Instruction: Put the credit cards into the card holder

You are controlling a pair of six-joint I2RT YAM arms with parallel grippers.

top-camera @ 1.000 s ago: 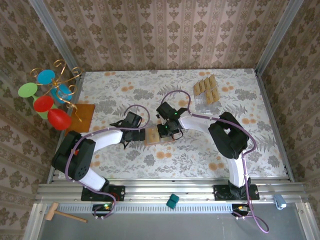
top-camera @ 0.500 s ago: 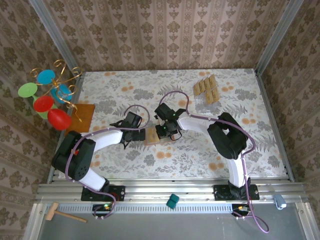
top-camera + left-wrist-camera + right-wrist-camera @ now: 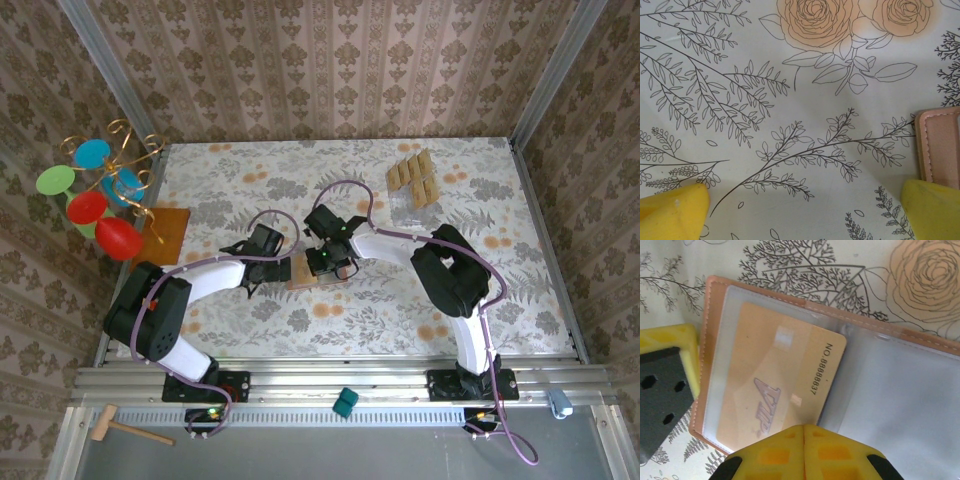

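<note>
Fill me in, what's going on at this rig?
Both arms meet at the card holder, which lies open in the middle of the table. The right end effector is shut, right at the edge of one card that looks partly slid into a clear pocket. The left end effector is open and low over the table, one finger beside the holder's edge. More cards wait at the far right.

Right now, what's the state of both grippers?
Left gripper: open, empty, beside the salmon-brown leather card holder.
Right gripper: shut, tips over the tan rectangular credit card inside the holder.
</note>
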